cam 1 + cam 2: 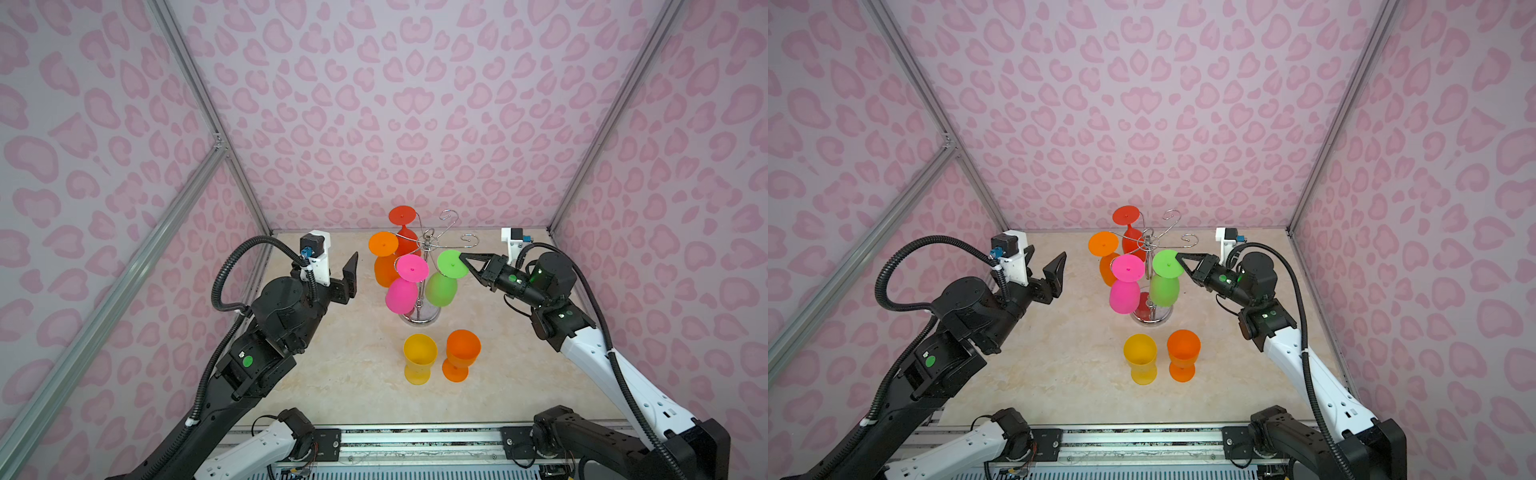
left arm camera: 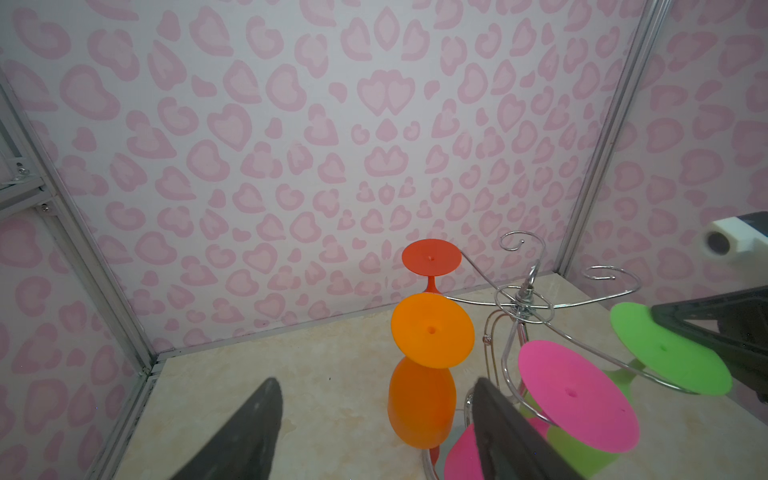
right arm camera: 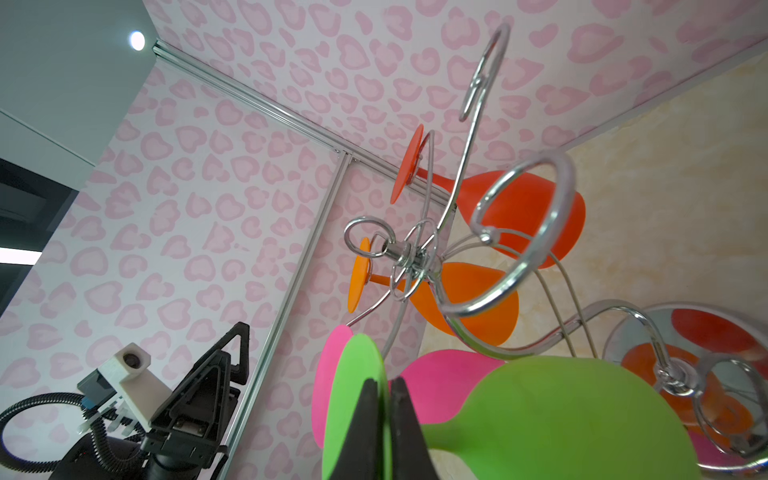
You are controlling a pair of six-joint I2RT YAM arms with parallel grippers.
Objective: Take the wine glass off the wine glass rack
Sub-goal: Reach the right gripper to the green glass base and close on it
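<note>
Beige tabletop (image 1: pixel 332 374), right end effector (image 1: pixel 462 256) pinching foot of green wine glass (image 1: pixel 441 289)

The rack (image 1: pixel 420 319) is chrome, the glass (image 1: pixel 441 289) green, the walls (image 1: pixel 374 104) pink-patterned.

Table (image 1: pixel 332 374): beige marbled top, lower centre of both top views.
Yellow glass (image 1: pixel 419 363) and orange glass (image 1: pixel 460 353): upright on the table, side by side, not touching, lower centre.
Walls (image 1: pixel 374 104): pink heart print, filling the upper frame.
Metal frame bars (image 1: pixel 199 95): at the wall corners.
Rail (image 1: pixel 415 440): silver, along the bottom edge.
</note>
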